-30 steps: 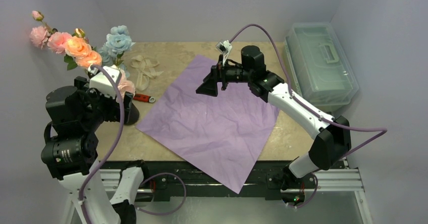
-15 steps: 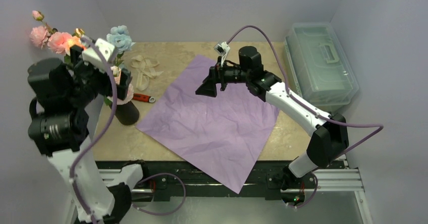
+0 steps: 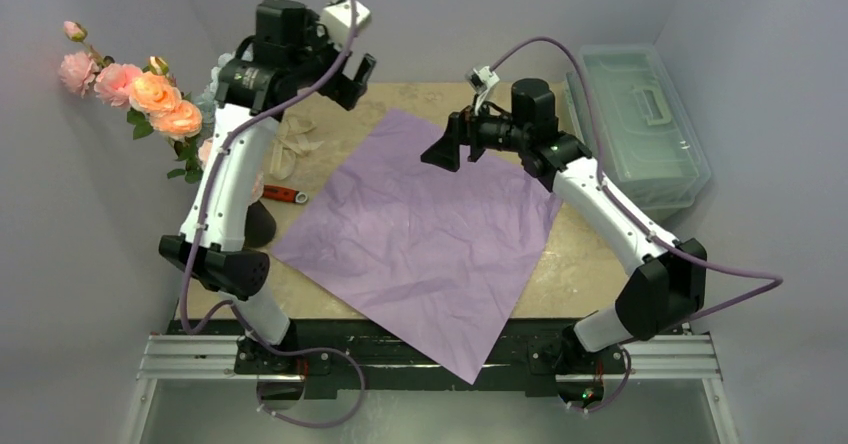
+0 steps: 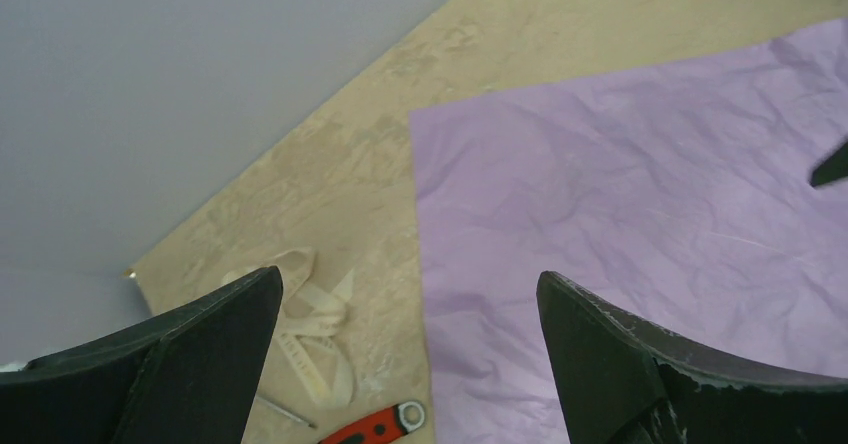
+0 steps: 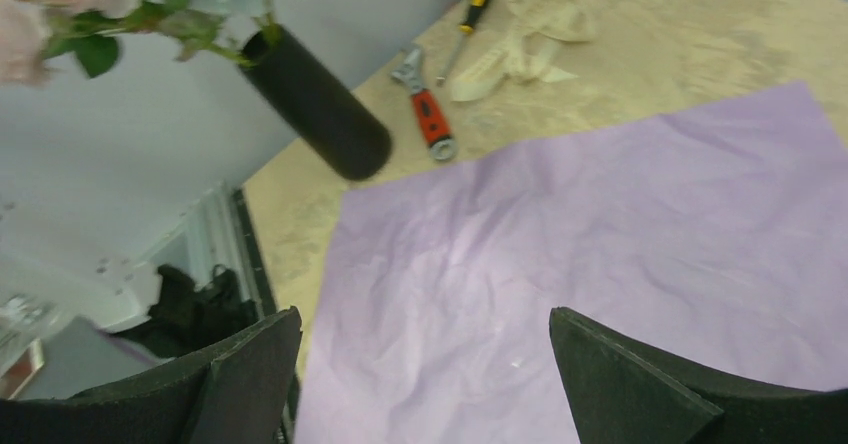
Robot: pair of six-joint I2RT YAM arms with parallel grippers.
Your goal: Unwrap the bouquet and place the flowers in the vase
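On the table (image 3: 300, 289), the flowers (image 3: 150, 94) stand in the vase (image 5: 318, 106), and both claws are apart and empty.

Nearest to me, one corner of the lilac paper (image 3: 420, 234) hangs over the front edge, and the crinkled sheet lies flat in the middle. At the left, just beside the sheet, is the dark vase, partly hidden behind the left arm, its pink, peach and pale-blue flowers leaning toward the left wall. A little further lie a red-handled wrench (image 5: 428, 114), then the cream ribbon (image 4: 310, 334), loose, with a screwdriver (image 5: 470, 19) near it. Over the far part of the paper the right gripper (image 5: 425, 314) hangs with fingers wide apart, holding nothing. The left gripper (image 4: 408, 279), high above the far left corner, is also spread wide. A clear lidded box (image 3: 640, 124) stands at the far right.
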